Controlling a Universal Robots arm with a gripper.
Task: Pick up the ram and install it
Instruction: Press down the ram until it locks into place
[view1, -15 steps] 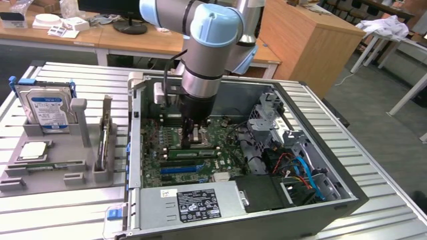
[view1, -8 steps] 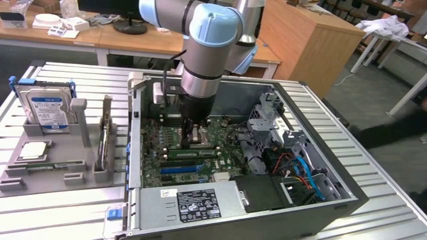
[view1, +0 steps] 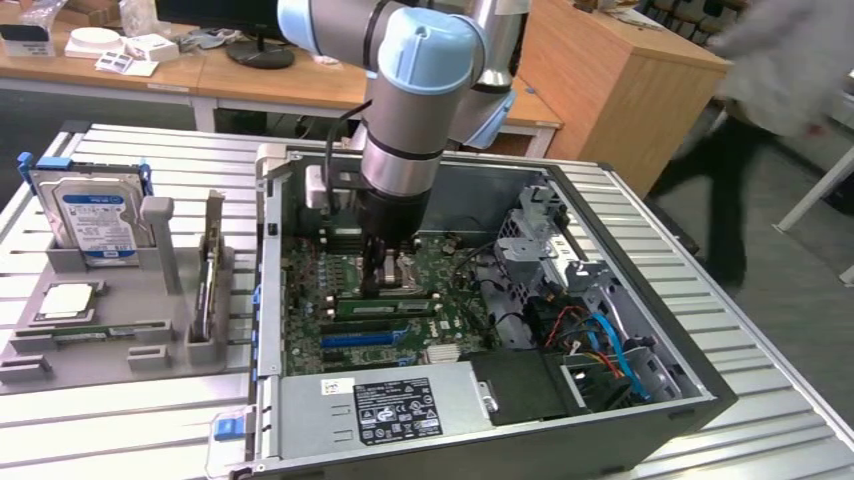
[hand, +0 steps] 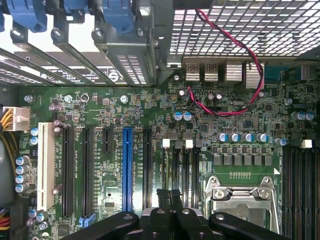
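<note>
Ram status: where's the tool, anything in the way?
Tool low inside the case, over the motherboard. Ram lies along a slot beside it. Nothing between them; person off at exterior view's right.

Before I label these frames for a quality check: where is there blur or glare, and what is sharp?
In the exterior view, the person at the exterior view's right is smeared by motion, while the computer case and the hard drive look steady. In the wrist view, the motherboard is evenly lit and sharp; bright light blows out behind the mesh grille.

Both views above motherboard (hand: 150, 150), seemingly.
</note>
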